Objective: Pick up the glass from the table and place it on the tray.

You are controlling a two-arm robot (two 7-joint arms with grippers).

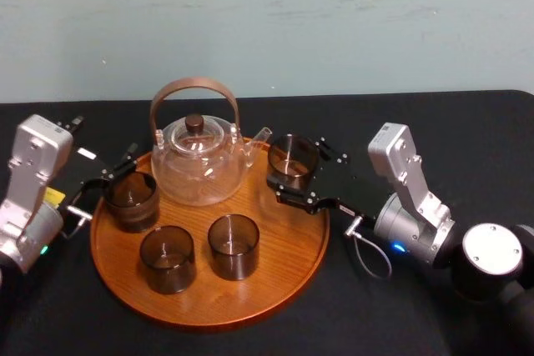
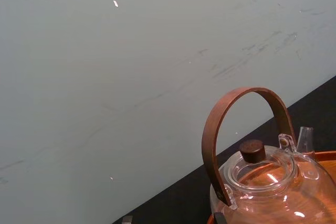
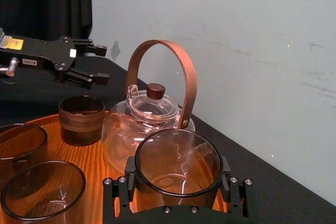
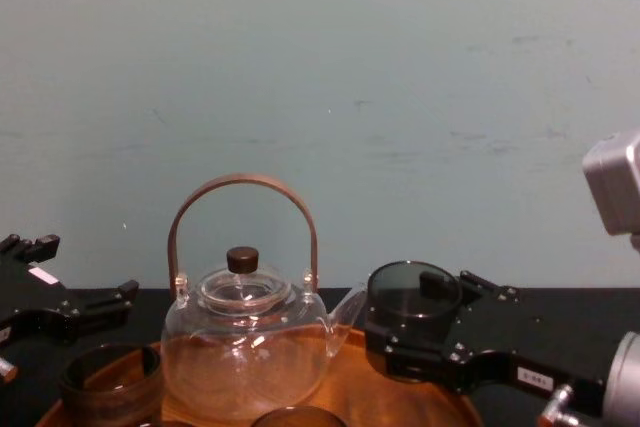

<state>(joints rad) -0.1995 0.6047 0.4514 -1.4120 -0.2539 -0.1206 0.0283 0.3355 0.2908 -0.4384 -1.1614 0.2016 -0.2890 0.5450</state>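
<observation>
Our right claw [image 1: 299, 177] is closed around a smoky round drinking glass [image 3: 177, 166], holding it above the black counter [image 1: 350, 314], over the right rim of the large round orange-brown wooden tray [image 1: 209, 306]. We judge the pick done; lowering and release are left. A clear glass teapot [image 1: 200, 160] crowds the spot, its spout close to the glass. Three other smoky glasses [image 1: 233, 245] stand on the tray. Our left claw [image 3: 101, 64], fingers spread, hovers at the tray's left edge.

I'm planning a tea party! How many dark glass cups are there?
4. Three smoky brown glass cups stand on the round orange-brown wooden tray: one left, by the left gripper, two in front. The right gripper holds the fourth at the tray's right rim.
</observation>
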